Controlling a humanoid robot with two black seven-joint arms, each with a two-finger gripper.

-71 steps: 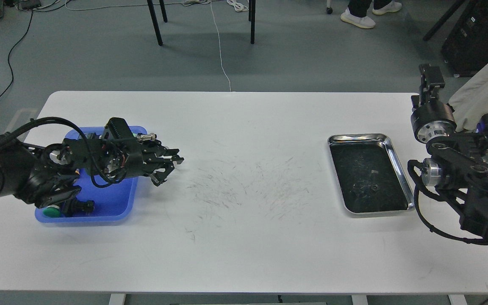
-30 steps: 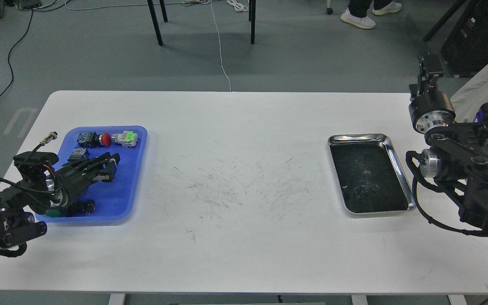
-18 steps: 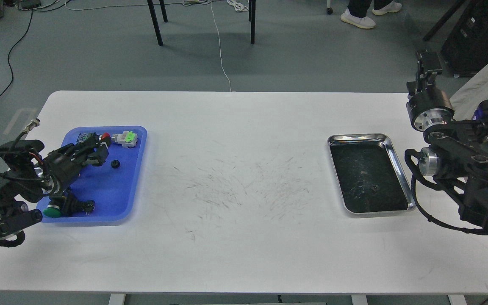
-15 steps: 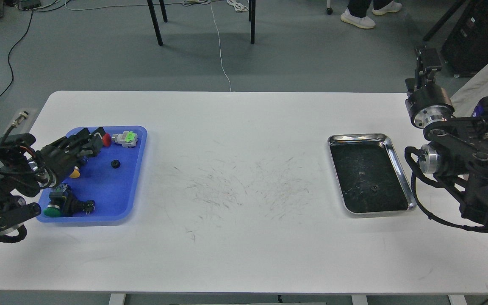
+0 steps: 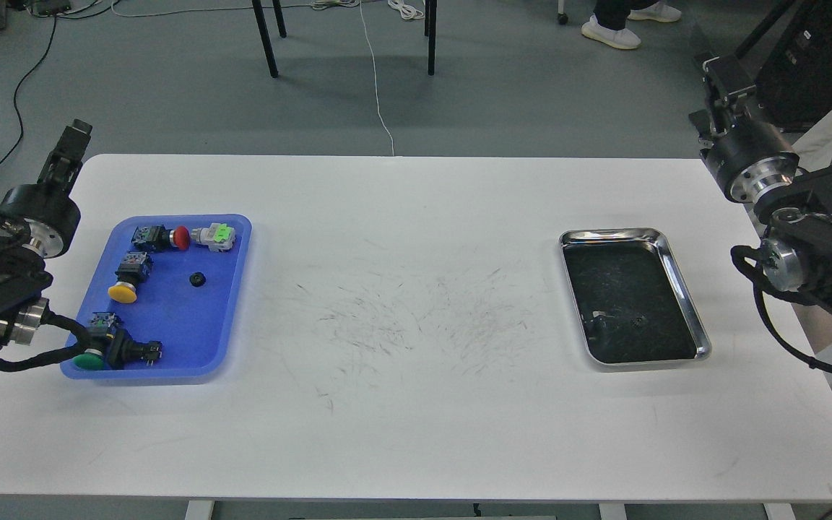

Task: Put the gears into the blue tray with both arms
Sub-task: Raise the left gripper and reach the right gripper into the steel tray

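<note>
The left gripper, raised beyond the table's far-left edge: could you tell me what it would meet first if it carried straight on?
The left gripper points up and away over the grey floor; its way looks free, though depth is unclear.

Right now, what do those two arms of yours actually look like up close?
Both arms are black and built from chunky round segments. The left arm and the right arm each carry shiny silver ring joints, and loose black cables loop along them. Each ends in a small boxy black gripper: the left gripper and the right gripper. I can make out no markings.
</note>
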